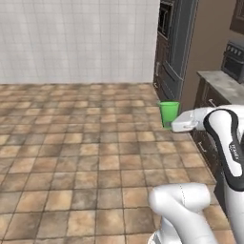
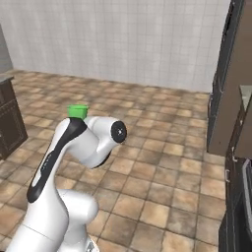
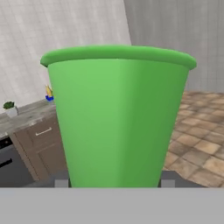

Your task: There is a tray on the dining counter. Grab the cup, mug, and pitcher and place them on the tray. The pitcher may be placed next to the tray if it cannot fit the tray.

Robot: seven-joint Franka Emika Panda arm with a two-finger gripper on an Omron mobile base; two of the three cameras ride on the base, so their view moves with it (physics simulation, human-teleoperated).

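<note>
From the left base view, the white arm is reaching out at mid-height over the brown tiled floor, and the small bright green tapered cup is sitting upright right at the end of the white hand, its rim up and its narrow foot down, well clear of the floor beneath it; the hand's own body is covering the contact, so from here I am only judging that the cup is being carried. From the right base view, the bent white arm is blocking most of it, and just the green rim of the cup is peeking over the dark-striped forearm, level and high above the tiles, with a white tiled wall far behind. In the hand view, the cup is standing straight in front of the camera, its long axis upright and crossing the line between the two small dark fingertips, so the jaws are pinching it low on its body, one tip on either side. A brown cabinet with a worktop is passing behind, at the left. No blue tray is in front of the hand, so I judge the cup needs carrying onward, kept vertical.
</note>
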